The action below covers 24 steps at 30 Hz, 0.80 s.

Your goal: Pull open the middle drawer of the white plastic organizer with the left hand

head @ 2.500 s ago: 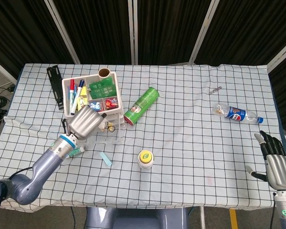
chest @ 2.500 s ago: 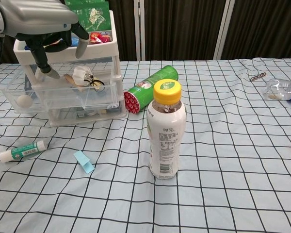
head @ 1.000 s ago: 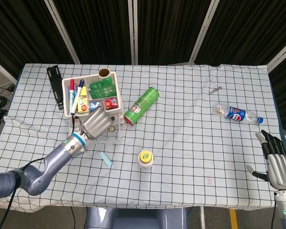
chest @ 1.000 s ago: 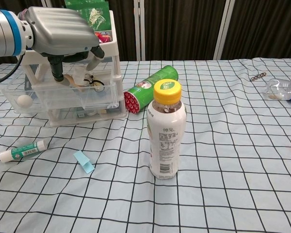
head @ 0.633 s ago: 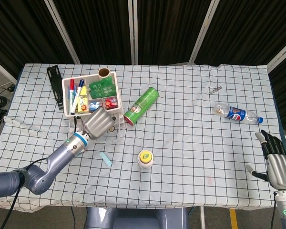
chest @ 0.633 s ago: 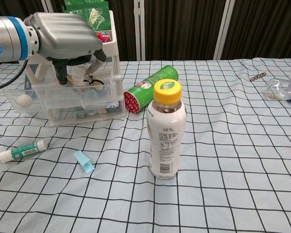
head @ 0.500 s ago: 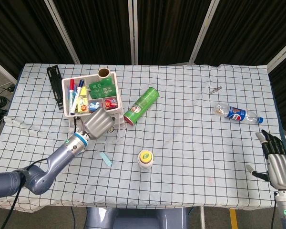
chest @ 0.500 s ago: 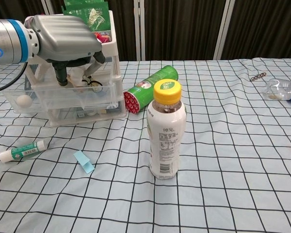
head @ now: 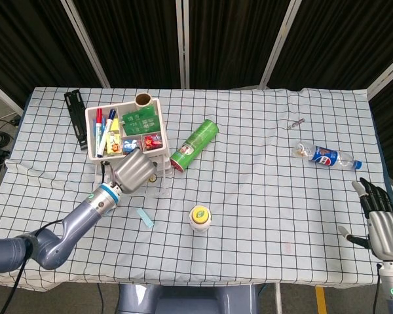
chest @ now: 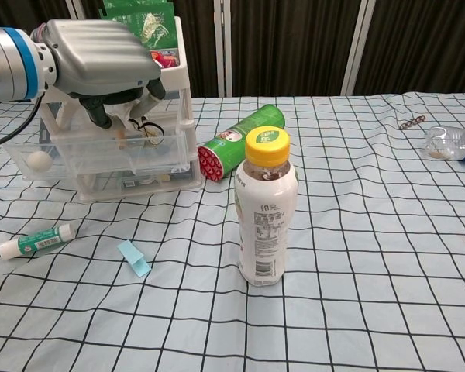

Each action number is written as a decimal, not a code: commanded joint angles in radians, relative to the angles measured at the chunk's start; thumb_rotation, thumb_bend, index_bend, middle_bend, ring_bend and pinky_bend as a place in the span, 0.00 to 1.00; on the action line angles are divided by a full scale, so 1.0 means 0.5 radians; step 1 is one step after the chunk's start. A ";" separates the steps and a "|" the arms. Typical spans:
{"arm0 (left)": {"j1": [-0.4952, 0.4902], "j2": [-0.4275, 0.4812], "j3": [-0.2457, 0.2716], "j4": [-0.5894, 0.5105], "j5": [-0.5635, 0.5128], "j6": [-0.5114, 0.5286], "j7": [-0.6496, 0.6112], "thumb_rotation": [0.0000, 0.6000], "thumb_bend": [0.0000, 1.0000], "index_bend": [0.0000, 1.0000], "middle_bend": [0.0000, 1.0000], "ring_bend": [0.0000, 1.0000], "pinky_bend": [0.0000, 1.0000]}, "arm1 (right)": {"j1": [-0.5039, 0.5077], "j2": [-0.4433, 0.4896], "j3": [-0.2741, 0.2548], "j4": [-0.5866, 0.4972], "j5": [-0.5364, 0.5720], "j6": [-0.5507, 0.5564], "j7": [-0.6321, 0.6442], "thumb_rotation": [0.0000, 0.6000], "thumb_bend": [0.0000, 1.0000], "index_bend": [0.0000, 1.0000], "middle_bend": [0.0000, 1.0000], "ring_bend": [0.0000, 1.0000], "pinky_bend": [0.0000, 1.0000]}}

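The white plastic organizer (head: 128, 134) (chest: 182, 93) stands at the table's back left, its top tray full of markers and green packets. Its clear middle drawer (chest: 70, 155) is pulled out toward me, with a white ball and keys inside. My left hand (head: 135, 171) (chest: 101, 58) hangs over the drawer. Its fingers (chest: 101, 115) curl down just behind the drawer's front wall. My right hand (head: 383, 226) shows only in the head view, off the table's front right corner, with its fingers spread and nothing in it.
A green can (head: 195, 145) (chest: 240, 139) lies beside the organizer. A yellow-capped bottle (head: 198, 218) (chest: 267, 209) stands front centre. A small tube (chest: 35, 240) and a blue clip (chest: 133, 258) lie before the drawer. A cola bottle (head: 327, 157) lies far right.
My left hand has moved down over the pulled-out drawer over 2.5 s. In the last half second its fingers curled in a little higher. The drawer has barely moved.
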 commanded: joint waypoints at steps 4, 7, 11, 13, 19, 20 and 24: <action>0.008 0.055 -0.019 -0.083 0.015 0.042 0.015 1.00 0.35 0.59 0.81 0.71 0.66 | 0.000 0.004 0.001 -0.002 0.003 -0.002 0.004 1.00 0.08 0.00 0.00 0.00 0.00; 0.026 0.099 -0.032 -0.144 0.030 0.081 0.001 1.00 0.35 0.59 0.81 0.71 0.66 | -0.002 0.008 0.003 -0.005 0.006 0.001 0.010 1.00 0.08 0.00 0.00 0.00 0.00; 0.081 0.180 -0.035 -0.237 0.108 0.157 -0.063 1.00 0.35 0.59 0.81 0.71 0.66 | -0.004 0.010 -0.001 -0.010 -0.003 0.006 0.007 1.00 0.08 0.00 0.00 0.00 0.00; 0.112 0.214 -0.039 -0.268 0.138 0.196 -0.101 1.00 0.35 0.59 0.81 0.71 0.66 | -0.005 0.009 -0.003 -0.010 -0.006 0.007 0.002 1.00 0.08 0.00 0.00 0.00 0.00; 0.270 0.329 -0.063 -0.413 0.213 0.426 -0.218 1.00 0.34 0.59 0.81 0.71 0.66 | -0.005 0.003 -0.009 -0.015 -0.017 0.011 -0.022 1.00 0.08 0.00 0.00 0.00 0.00; 0.308 0.338 -0.069 -0.437 0.228 0.488 -0.238 1.00 0.34 0.58 0.81 0.72 0.66 | -0.005 0.001 -0.011 -0.016 -0.018 0.010 -0.026 1.00 0.08 0.00 0.00 0.00 0.00; 0.513 0.360 -0.068 -0.522 0.271 0.748 -0.408 1.00 0.35 0.58 0.82 0.72 0.66 | -0.006 -0.006 -0.019 -0.020 -0.033 0.014 -0.047 1.00 0.08 0.00 0.00 0.00 0.00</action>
